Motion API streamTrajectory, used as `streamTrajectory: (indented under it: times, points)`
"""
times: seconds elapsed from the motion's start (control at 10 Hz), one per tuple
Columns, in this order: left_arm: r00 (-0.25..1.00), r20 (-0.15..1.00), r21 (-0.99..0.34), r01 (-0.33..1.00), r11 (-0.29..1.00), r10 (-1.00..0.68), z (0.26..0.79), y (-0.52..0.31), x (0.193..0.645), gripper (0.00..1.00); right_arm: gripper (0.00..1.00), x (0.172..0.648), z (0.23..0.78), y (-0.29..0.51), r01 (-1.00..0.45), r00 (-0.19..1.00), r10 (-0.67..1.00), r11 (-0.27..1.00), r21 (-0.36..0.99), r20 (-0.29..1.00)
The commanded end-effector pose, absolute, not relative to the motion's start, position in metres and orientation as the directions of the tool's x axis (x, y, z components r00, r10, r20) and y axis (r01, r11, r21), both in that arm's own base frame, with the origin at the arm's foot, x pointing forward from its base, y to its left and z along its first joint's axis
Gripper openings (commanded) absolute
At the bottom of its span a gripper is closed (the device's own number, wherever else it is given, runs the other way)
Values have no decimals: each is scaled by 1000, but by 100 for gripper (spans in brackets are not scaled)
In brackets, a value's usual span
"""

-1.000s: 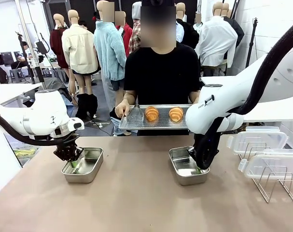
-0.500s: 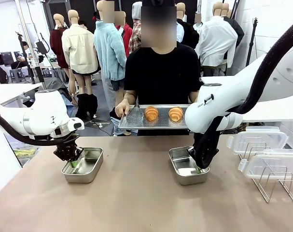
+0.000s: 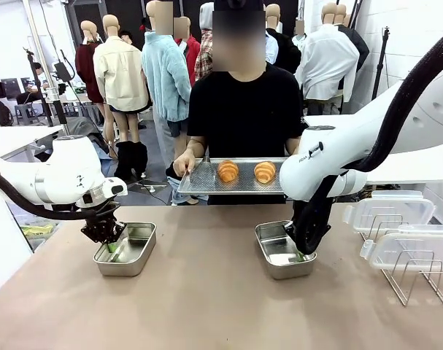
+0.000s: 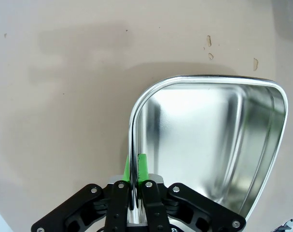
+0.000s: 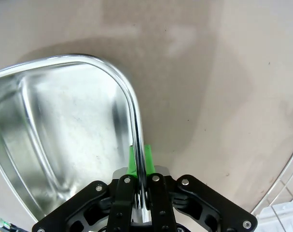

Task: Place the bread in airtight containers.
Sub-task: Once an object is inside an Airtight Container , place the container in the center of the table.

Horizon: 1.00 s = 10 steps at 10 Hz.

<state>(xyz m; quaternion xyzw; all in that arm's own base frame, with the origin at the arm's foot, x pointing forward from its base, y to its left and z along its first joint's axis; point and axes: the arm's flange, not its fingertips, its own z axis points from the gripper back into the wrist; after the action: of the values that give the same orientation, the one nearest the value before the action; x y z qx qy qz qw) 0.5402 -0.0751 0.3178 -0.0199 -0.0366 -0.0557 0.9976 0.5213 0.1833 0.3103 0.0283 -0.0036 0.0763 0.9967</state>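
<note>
Left gripper (image 3: 109, 246) is down at the 9 o'clock edge of the left tub (image 3: 133, 251). In the left wrist view the green pads (image 4: 142, 162) pinch the tub's side wall, one finger inside and one outside, so it is clamped on the left tub. The tub interior is bare steel and spreads from the fingers toward 1 o'clock in that view. The tub sits flat on the tan table (image 3: 206, 306). At 12 o'clock across the table, the person holds a perforated metal tray (image 3: 199, 182) above the far edge, with one hand (image 3: 183, 165) on its left end. Both pieces of bread are on the tray, side by side and apart: the left roll (image 3: 228, 171), with the right roll (image 3: 265, 171) at its 3 o'clock. Neither is in a tub. The right tub (image 3: 274, 251) rests on the table at roughly 6 o'clock of the right roll and holds nothing. Right gripper (image 3: 303, 252) is at that tub's 3 o'clock edge. In the right wrist view its pads (image 5: 148, 157) squeeze the rim wall the same way, so it is closed on the right tub, which opens toward 10 o'clock from the fingers. At the far right, two clear lids (image 3: 393, 210) lie by a wire rack (image 3: 418, 281), near the right tub but not touching it.
</note>
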Motion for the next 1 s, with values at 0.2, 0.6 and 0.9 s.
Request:
streamTrajectory:
  times: [0.2,0.6,0.9]
  points:
    - [996,69,-26,66,997,-64,340,-82,533,0,0,516,328,178,-128,991,125,989,67,52]
    - [995,102,-12,-2,1000,3,420,-103,494,0,0,492,397,164,37,993,-45,997,68,113]
    - [989,146,-14,28,1000,-26,473,-115,479,0,0,482,434,157,91,983,-101,993,70,156]
